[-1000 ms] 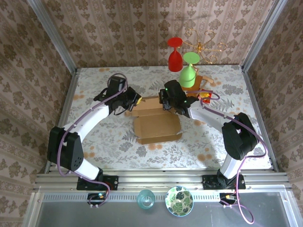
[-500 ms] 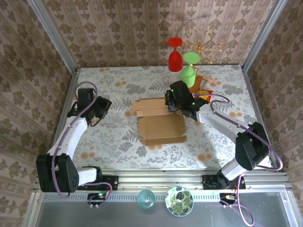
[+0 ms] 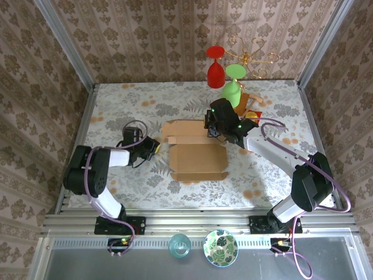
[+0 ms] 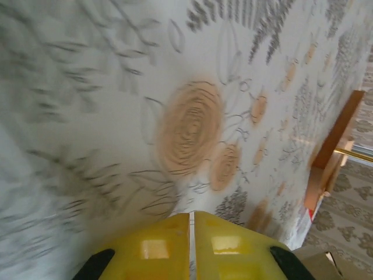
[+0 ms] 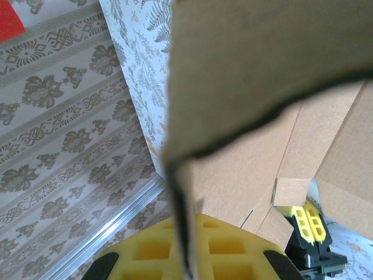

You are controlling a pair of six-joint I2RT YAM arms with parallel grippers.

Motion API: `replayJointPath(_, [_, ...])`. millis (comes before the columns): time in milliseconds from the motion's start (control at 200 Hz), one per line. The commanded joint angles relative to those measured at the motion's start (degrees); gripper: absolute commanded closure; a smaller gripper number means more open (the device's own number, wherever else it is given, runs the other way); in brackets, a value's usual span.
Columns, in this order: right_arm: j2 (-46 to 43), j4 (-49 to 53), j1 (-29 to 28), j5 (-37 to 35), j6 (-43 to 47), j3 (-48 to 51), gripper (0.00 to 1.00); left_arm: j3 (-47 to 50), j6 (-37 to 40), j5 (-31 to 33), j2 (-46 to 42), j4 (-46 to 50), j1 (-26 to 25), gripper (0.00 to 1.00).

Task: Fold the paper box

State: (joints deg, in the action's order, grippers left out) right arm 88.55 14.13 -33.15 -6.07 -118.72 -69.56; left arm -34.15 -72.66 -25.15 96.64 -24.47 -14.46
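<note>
The paper box [image 3: 197,156] lies mid-table as a brown cardboard sheet with its back flaps partly raised. My right gripper [image 3: 211,126] is at the box's far right corner, shut on a raised flap; in the right wrist view the flap's edge [image 5: 179,192] runs down between the yellow fingers [image 5: 233,248]. My left gripper [image 3: 154,147] rests low over the tablecloth just left of the box, apart from it. In the left wrist view its yellow fingers [image 4: 157,245] are pressed together with nothing between them. The box's corner [image 4: 326,265] shows at the bottom right.
A small wooden stand [image 3: 249,102] with a green wine glass [image 3: 232,88] sits behind the right gripper, beside a red glass [image 3: 215,73] and a gold hanger [image 3: 252,57]. A bowl [image 3: 220,247] and a cup [image 3: 179,245] sit on the near rail. Patterned walls enclose the table.
The left arm left the box's far left corner, swung out left, then folded back to rest low beside the box's left edge. The right gripper keeps its hold on the flap.
</note>
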Motion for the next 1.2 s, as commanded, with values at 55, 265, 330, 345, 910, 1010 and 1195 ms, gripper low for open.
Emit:
replayJointPath(55, [-0.1, 1.0, 1.2, -3.2, -3.8, -1.7, 1.00, 3.1, -8.7, 1.7, 3.9, -16.7, -2.1, 0.88])
replayJointPath(265, [-1.1, 3.8, 2.4, -1.7, -4.9, -3.2, 1.00, 7.0, -16.9, 4.7, 9.6, -36.4, -3.1, 0.84])
replayJointPath(330, [-1.5, 3.9, 2.6, -1.5, -5.3, -3.0, 1.00, 7.3, -18.6, 5.6, 11.1, -40.5, -4.0, 0.83])
replayJointPath(345, [-1.5, 3.8, 2.7, -1.5, -5.4, -3.0, 1.00, 7.4, -18.8, 5.8, 11.4, -41.6, -4.2, 0.83])
replayJointPath(910, [-0.9, 1.5, 4.4, -0.4, -7.5, -1.9, 1.00, 5.4, -22.5, 8.9, 13.0, -49.0, -10.8, 0.80])
replayJointPath(1010, [-1.0, 1.1, 4.4, -0.4, -7.7, -1.2, 1.00, 5.0, -23.1, 9.1, 12.8, -49.0, -12.3, 0.79])
replayJointPath(1195, [-0.4, -0.9, 4.6, 0.2, -7.7, -0.2, 1.00, 6.0, -21.8, 10.8, 10.3, -48.7, -14.8, 0.78])
